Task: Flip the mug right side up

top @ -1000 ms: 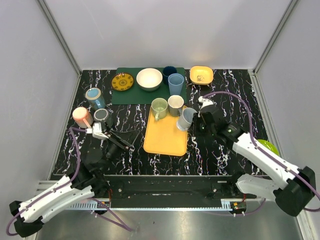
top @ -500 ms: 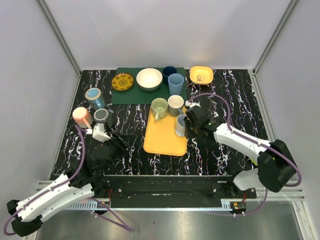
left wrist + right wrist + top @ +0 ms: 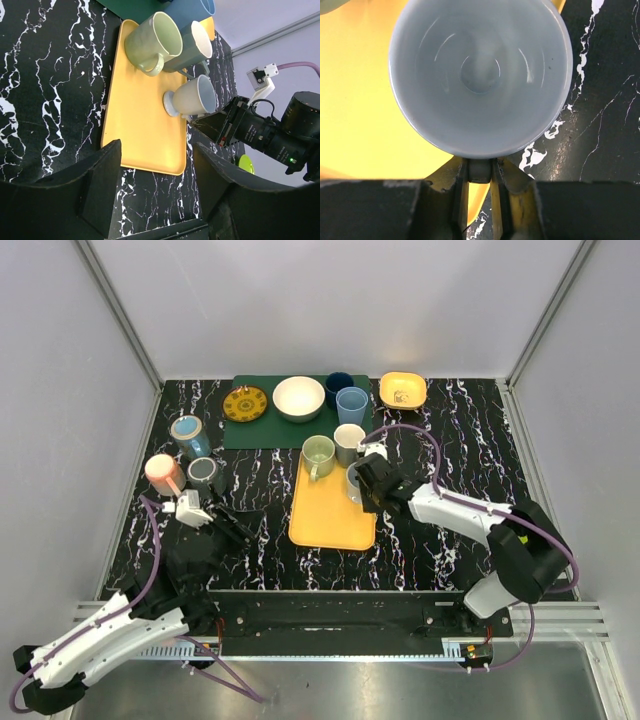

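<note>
Evidently upright on the yellow plastic tray (image 3: 145,130), the pale grey ceramic mug (image 3: 479,75) awaits only release, we judge; right claw (image 3: 480,176) clamps its handle (image 3: 480,168); left claw (image 3: 157,150) gapes.

The pale grey-blue ceramic mug (image 3: 354,483) is being held upright, its round mouth facing up and its glossy inside showing empty. It is sitting about midway across the black, white-veined tabletop (image 3: 450,430), slightly toward the right edge, with the right end effector (image 3: 480,172) pinching its handle.
</note>
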